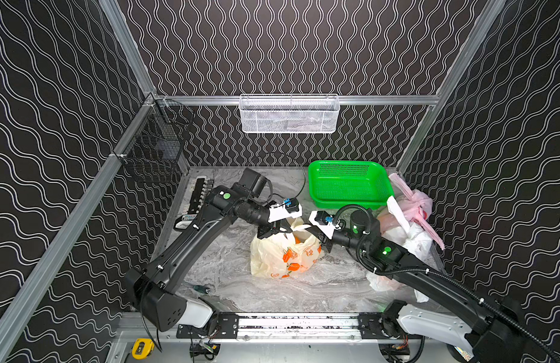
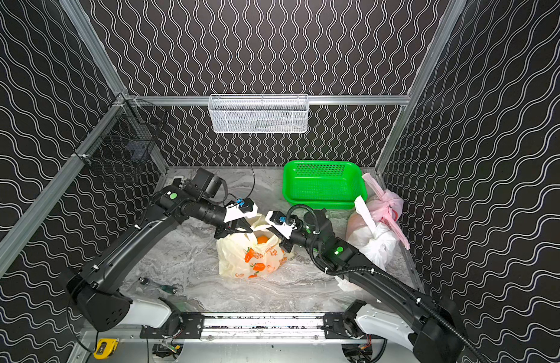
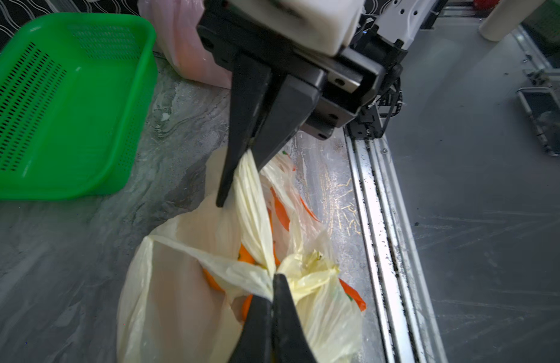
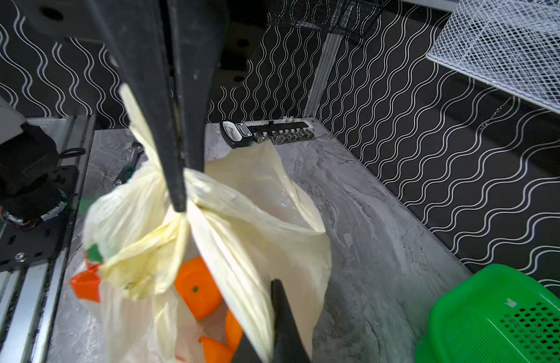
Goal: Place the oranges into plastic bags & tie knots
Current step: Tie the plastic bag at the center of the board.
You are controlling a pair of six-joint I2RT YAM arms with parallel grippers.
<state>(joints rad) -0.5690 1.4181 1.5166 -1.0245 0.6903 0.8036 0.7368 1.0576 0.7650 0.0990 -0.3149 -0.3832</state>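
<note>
Pinching one twisted handle of the thin pale yellow plastic bag with orange prints [image 3: 165, 283], the left gripper [image 3: 272, 298] is clenched in the left wrist view. Opposite it, the right gripper [image 3: 241, 185] is clamped on the bag's other handle, and the two strips meet at the left gripper's tips. The bag sits on the grey marbled tabletop [image 3: 68, 251], near a green perforated plastic basket [image 3: 68, 110].

In the right wrist view both pincers grip those yellow strips above the bag's open mouth, and small round oranges [image 4: 197, 286] lie inside.

In both top views the bag stands mid-table between the two arms. A translucent pink bag [image 1: 415, 204] and a plain white bag [image 1: 413, 239] lie bunched at the table's right edge, beside the basket.
</note>
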